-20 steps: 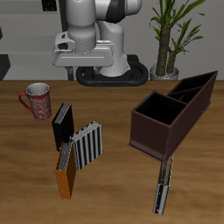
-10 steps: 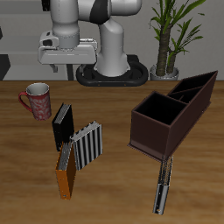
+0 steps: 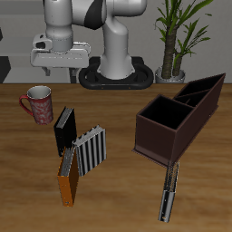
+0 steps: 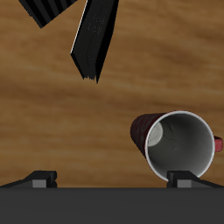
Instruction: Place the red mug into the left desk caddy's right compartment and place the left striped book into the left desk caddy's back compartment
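My fingers (image 4: 40, 178) are spread wide with nothing between them. The gripper (image 3: 58, 60) hangs high over the far side of the table, above and a little behind the red mug (image 3: 38, 103). In the wrist view the mug's pale mouth sits under one fingertip rather than midway between the two.

That offset is my first worry. If I drop straight down from here, that fingertip would land on the rim and could tip the mug or skid it away, so I judge I must centre first.

Beyond the mug stands a black book (image 3: 64, 130), and next to it a striped book (image 3: 91, 151) and an orange book (image 3: 69, 178). This striped book is the wrong one and would be easy to take by mistake.

The left striped book (image 3: 168, 192) lies low near the table's front edge, just in front of the left desk caddy (image 3: 201, 111). It is slim, so a pinch could slip off it.

The right compartment (image 3: 163, 116) is open, and a mug carried too low could clip its wall.

My count is one mug, two striped books, one black book, one orange book, one caddy with four sections, and one potted plant (image 3: 172, 36).
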Robot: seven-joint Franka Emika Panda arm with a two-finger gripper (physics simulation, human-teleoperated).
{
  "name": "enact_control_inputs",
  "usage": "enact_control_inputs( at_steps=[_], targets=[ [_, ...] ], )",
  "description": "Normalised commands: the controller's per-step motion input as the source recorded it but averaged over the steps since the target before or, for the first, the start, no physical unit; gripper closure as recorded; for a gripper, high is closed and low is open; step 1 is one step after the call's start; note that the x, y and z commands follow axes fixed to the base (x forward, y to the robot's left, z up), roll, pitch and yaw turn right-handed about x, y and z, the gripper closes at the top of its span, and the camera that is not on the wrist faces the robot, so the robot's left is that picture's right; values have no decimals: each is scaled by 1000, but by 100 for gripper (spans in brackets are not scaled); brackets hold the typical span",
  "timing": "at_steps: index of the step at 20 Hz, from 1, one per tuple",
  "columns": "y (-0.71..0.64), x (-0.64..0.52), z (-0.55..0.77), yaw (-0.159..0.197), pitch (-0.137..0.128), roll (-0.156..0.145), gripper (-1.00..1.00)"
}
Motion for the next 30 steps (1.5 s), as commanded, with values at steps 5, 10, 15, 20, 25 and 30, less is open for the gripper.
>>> enact_control_inputs(
  at_steps=[5,10,15,20,25,30],
  targets=[
    [-323,22,-112,-18,-9,-37,-100],
    [-209,118,-144,5,-11,13,-100],
    [-114,97,-115,18,3,30,-100],
    [-120,201,-322,7,38,-27,-100],
    [27,48,-201,-11,26,-6,-100],
    [90,56,-237,-5,22,2,100]
  ],
)
